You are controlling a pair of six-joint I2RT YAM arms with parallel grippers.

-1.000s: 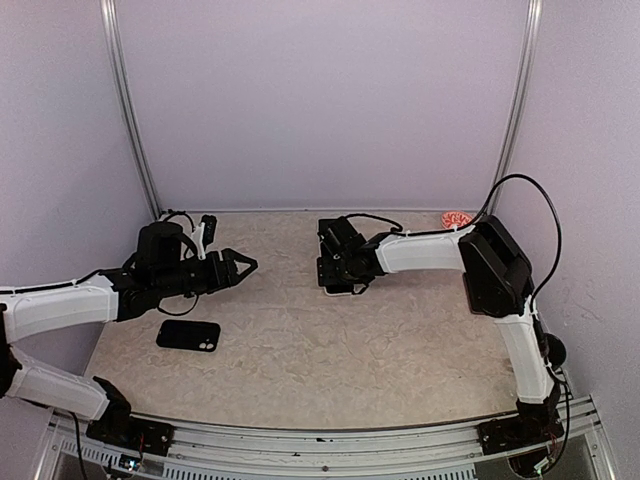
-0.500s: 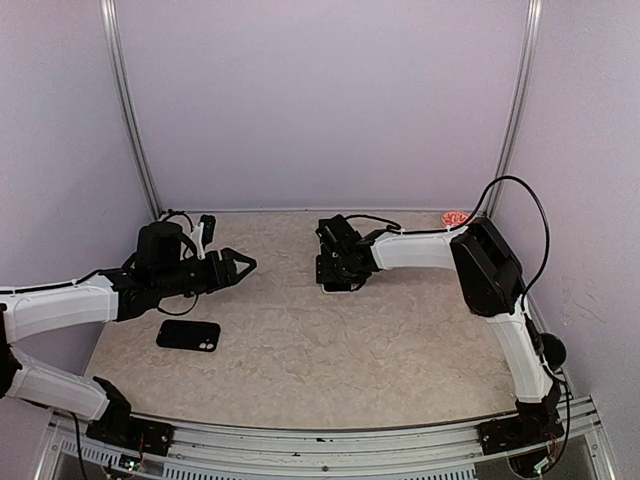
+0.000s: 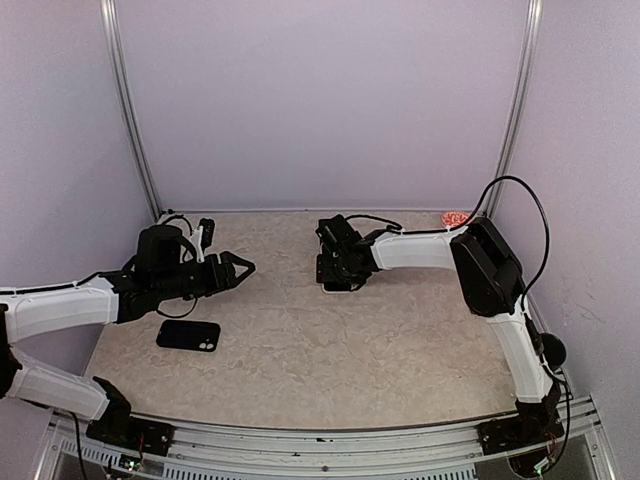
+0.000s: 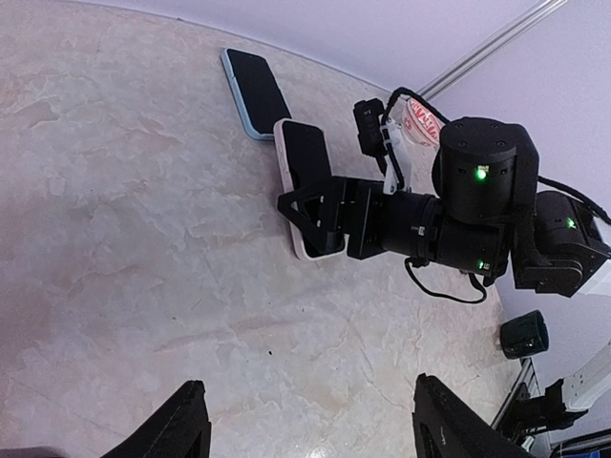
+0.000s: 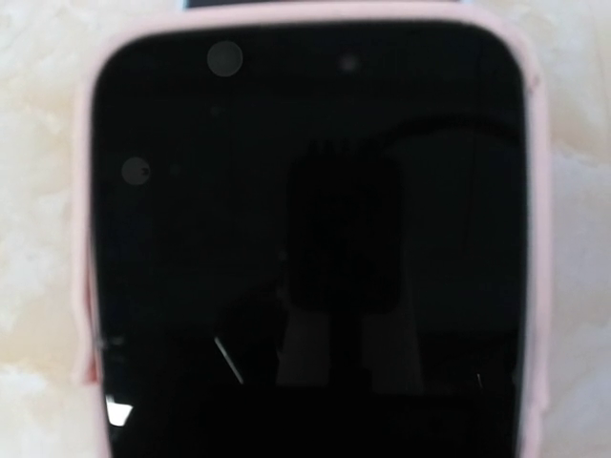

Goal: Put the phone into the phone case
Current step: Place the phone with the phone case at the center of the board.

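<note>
A phone (image 5: 305, 191) with a dark screen lies face up on the table, set inside a pale pink phone case (image 5: 81, 239). The left wrist view shows the same phone (image 4: 305, 153) and case rim (image 4: 299, 250) lying beyond my left gripper. My right gripper (image 4: 291, 205) is low over the phone's near half, jaws spread, holding nothing that I can see. Its fingers are out of the right wrist view. From above, the right gripper (image 3: 333, 273) covers most of the phone (image 3: 340, 288). My left gripper (image 3: 238, 268) hovers open and empty to the left.
A black phone-shaped slab (image 3: 188, 335) lies flat near the left arm. A light blue phone (image 4: 256, 93) lies just behind the pink case. A red and white item (image 3: 456, 218) sits at the back right corner. Walls enclose the table (image 3: 330, 350).
The right arm's elbow has swung slightly left and the right gripper has edged left over the phone. The left arm has barely moved.
</note>
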